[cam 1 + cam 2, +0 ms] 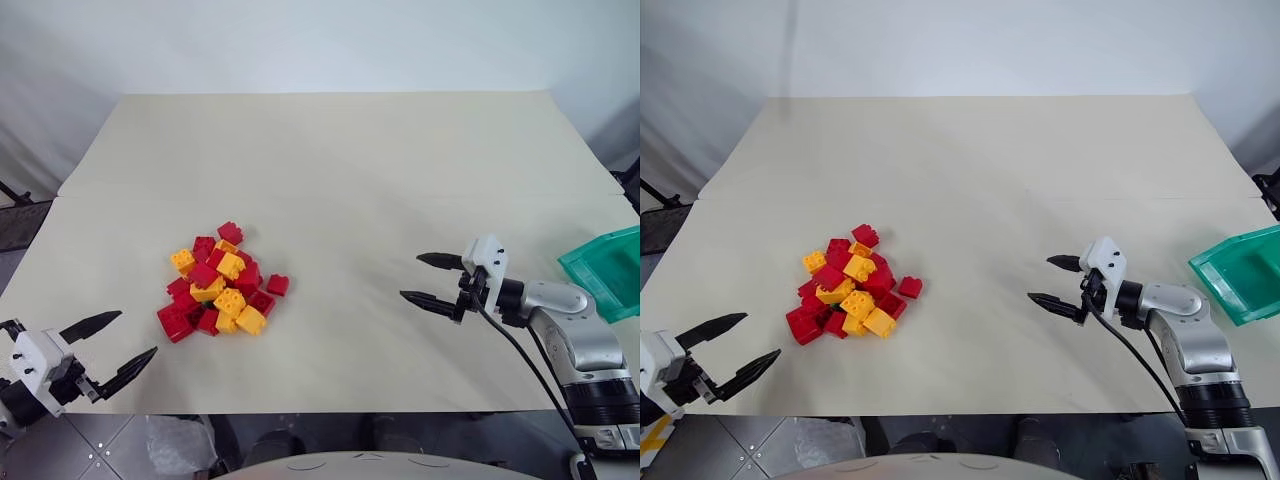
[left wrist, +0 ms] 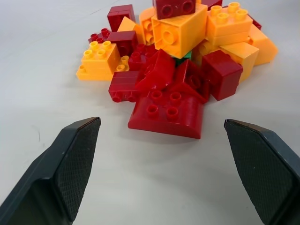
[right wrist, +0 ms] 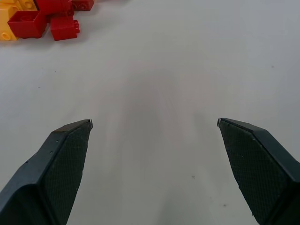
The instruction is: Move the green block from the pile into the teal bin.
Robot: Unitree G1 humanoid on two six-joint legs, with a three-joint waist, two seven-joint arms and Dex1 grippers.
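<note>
Risk sits mainly in the pile (image 1: 220,290) itself: the green block (image 2: 186,55) is buried near its middle, only a sliver showing under a yellow brick (image 2: 180,32) and behind red ones, so reaching in for it would likely scatter neighbours or catch the wrong brick. The left gripper (image 1: 113,347) hangs with jaws spread wide and empty, just beside the pile's near left corner (it faces the heap directly). The right gripper (image 1: 431,279), also wide open and empty, is well apart from the pile on its right. The teal bin (image 1: 603,270) stands farther right of the pile, beyond that gripper, at the table's edge.
</note>
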